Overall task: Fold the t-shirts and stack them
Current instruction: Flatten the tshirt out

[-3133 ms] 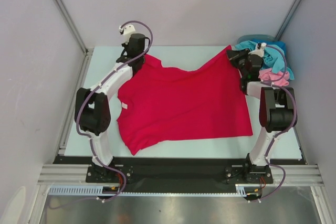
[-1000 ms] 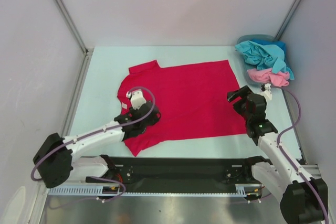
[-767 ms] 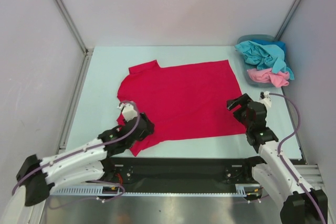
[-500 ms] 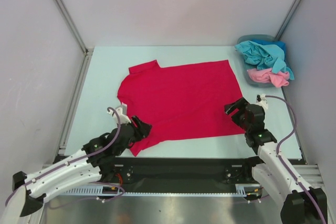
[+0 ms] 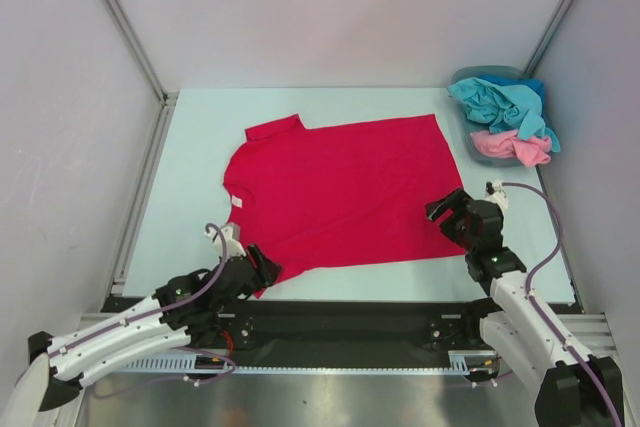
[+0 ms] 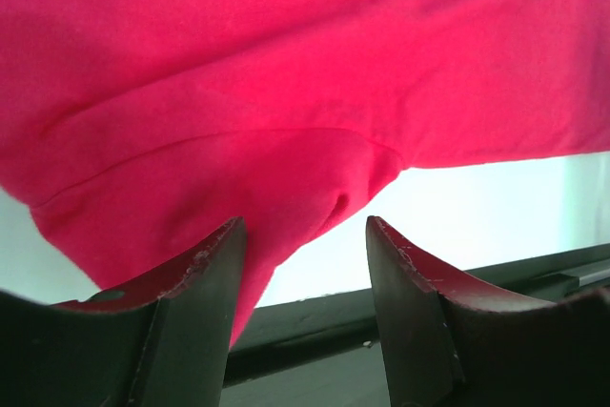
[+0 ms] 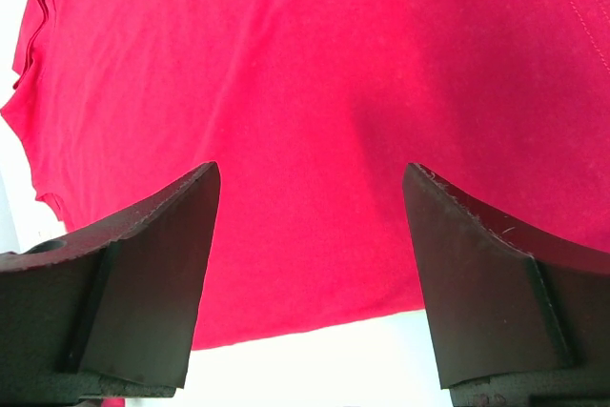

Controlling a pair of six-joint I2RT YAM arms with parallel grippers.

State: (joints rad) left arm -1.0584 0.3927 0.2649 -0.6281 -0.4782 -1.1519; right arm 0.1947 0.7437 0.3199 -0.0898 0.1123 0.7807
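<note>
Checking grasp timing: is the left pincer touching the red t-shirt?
Cannot tell. The left wrist view shows the left pincer open astride a corner of the red t-shirt, but neither contact nor gap is plain.

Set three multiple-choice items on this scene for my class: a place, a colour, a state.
1. Where does the basket stand on the table? A far right corner; B near left corner; C centre.
2. What colour is the spread shirt? A teal; B crimson; C pink.
3. How is the right gripper? A open; B shut on the shirt; C shut on the basket.
Key: 1 A, it sits at the back right; 2 B, red cloth covers the middle; 3 A, its jaws stand wide apart.
</note>
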